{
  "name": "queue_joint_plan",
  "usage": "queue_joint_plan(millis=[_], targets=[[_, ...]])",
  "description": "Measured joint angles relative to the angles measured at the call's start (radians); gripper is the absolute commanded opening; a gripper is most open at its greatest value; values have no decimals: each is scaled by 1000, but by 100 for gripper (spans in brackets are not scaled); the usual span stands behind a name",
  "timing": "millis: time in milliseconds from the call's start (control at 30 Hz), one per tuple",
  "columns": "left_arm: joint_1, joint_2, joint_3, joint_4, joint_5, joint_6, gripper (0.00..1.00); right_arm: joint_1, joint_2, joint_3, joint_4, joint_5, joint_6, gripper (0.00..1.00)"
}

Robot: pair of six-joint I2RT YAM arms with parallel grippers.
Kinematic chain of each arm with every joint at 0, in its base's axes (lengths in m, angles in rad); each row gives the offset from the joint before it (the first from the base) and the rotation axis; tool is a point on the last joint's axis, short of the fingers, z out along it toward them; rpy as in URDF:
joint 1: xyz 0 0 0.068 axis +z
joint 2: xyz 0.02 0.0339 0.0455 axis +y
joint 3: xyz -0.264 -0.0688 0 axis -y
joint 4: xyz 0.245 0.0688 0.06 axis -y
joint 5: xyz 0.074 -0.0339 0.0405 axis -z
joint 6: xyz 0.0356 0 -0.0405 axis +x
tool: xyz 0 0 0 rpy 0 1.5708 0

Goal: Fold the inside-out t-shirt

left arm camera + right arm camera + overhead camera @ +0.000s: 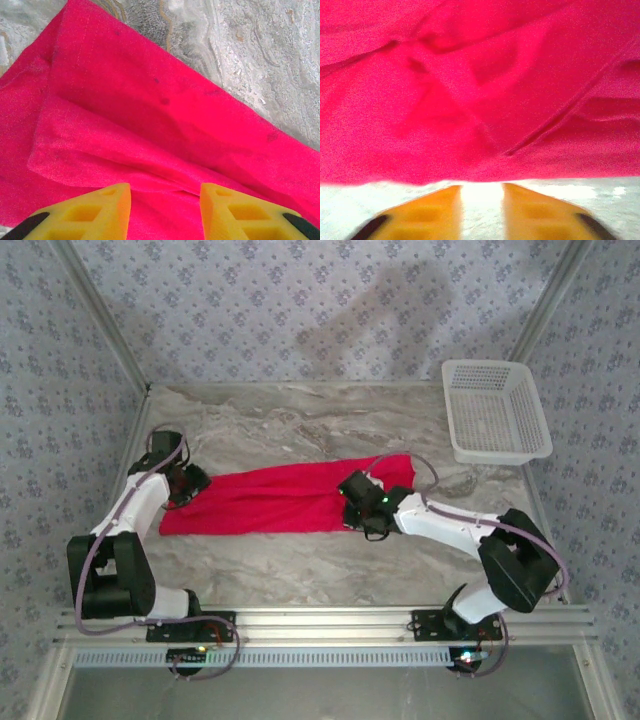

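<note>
A grey, marble-veined surface (300, 570) spreads across the workspace, its swirling bands pale and brownish in the left wrist view (260, 60) and washed out to near white in the right wrist view (570, 192). A white plastic basket (497, 453) with latticed walls stands at the far right corner. Wallpaper (300, 300) with small bluish flowers covers the walls behind and at both sides. An aluminium rail (330, 622) runs along the near edge.
</note>
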Motion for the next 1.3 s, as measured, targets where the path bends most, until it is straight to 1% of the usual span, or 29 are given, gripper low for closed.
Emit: queue_joint_plan(millis=[100, 167, 267, 300, 367, 433, 500, 567, 633, 733, 867, 1000, 1100, 1167, 1300], targets=[[0, 18, 5, -1, 2, 2, 41, 66, -20, 8, -65, 58, 22, 61], [2, 33, 12, -5, 2, 8, 41, 61, -31, 39, -106, 82, 10, 60], [16, 60, 25, -14, 14, 17, 41, -26, -35, 112, -116, 88, -56, 61], [26, 71, 27, -14, 23, 19, 41, -73, -31, 137, -105, 76, -80, 64], [43, 93, 28, -13, 40, 19, 41, -171, -3, 191, -82, 51, -129, 65], [56, 118, 28, -12, 59, 19, 41, -280, 88, 285, -64, 8, -184, 66], [58, 133, 28, -12, 75, 18, 41, -355, 202, 388, -56, -37, -237, 67], [58, 140, 29, -13, 87, 18, 41, -405, 319, 483, -60, -84, -284, 68], [57, 142, 36, -13, 97, 18, 41, -435, 416, 541, -73, -123, -323, 68], [57, 142, 50, -12, 101, 18, 41, -440, 457, 518, -101, -156, -352, 68], [60, 144, 60, -13, 101, 19, 40, -403, 390, 382, -114, -171, -363, 69], [87, 180, 77, -12, 106, 24, 41, -330, 198, 160, -122, -168, -333, 70], [114, 191, 79, -14, 109, 26, 42, -263, 43, 36, -130, -166, -283, 70], [133, 194, 89, -24, 117, 27, 44, -233, -34, -16, -131, -166, -251, 71], [184, 206, 110, -17, 168, 26, 45, -245, -74, -28, -129, -161, -229, 71]])
